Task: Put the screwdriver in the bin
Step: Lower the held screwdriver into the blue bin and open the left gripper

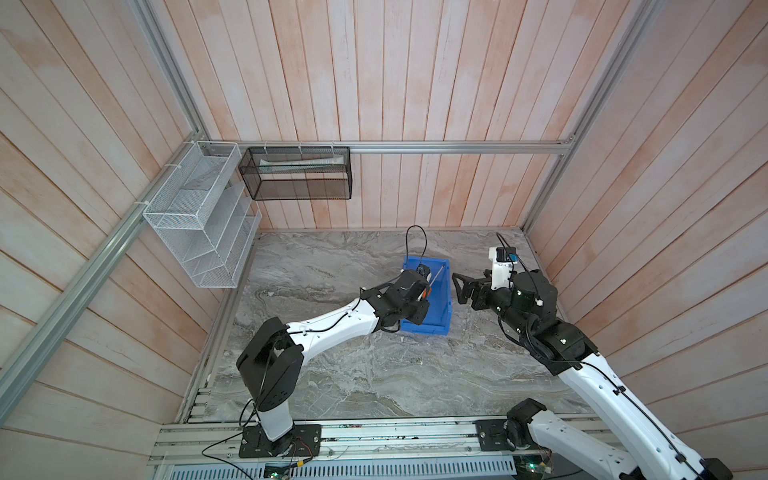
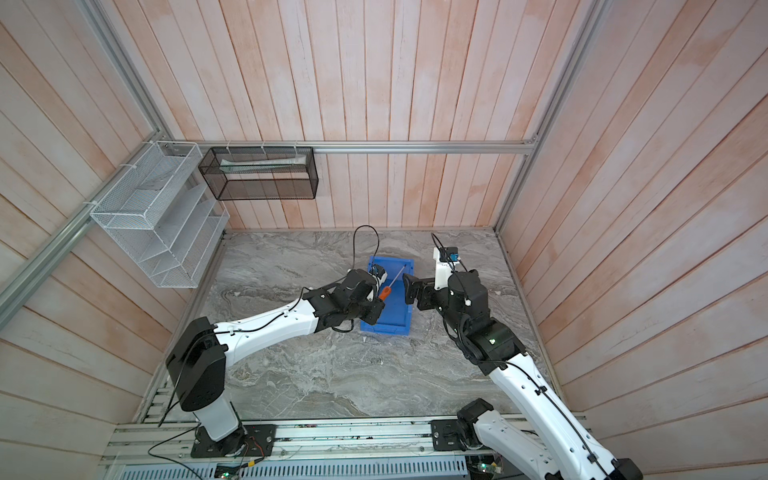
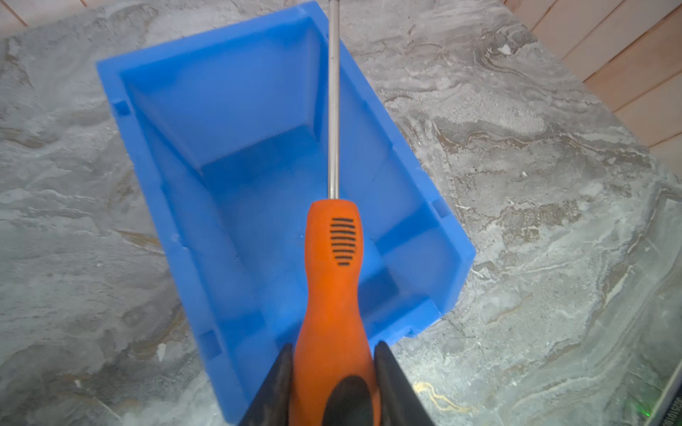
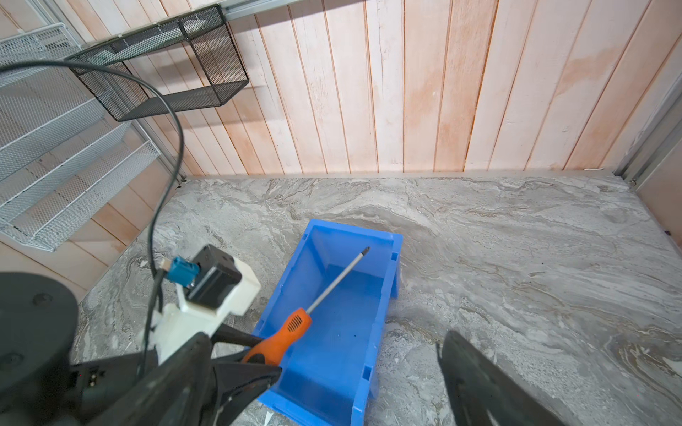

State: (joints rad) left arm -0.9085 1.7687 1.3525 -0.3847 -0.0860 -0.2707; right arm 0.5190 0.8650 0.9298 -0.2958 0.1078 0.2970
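Observation:
The blue bin (image 1: 438, 309) (image 2: 395, 313) stands on the marble table, toward the back and just right of the middle. My left gripper (image 3: 334, 348) (image 2: 376, 297) is shut on the orange handle of the screwdriver (image 3: 334, 276) (image 2: 385, 293) near its black butt end. It holds the screwdriver above the bin's (image 3: 228, 110) open top, shaft slanting toward the back wall (image 4: 347, 269). My right gripper (image 1: 458, 289) (image 2: 408, 289) hangs open just right of the bin, nothing between its fingers (image 4: 465, 365).
A black mesh basket (image 1: 297, 174) with a pale tube in it hangs on the back wall. A white wire rack (image 1: 195, 216) is mounted on the left wall. Wooden walls close the table in on three sides, and both arm bases sit on the front rail (image 1: 374, 436).

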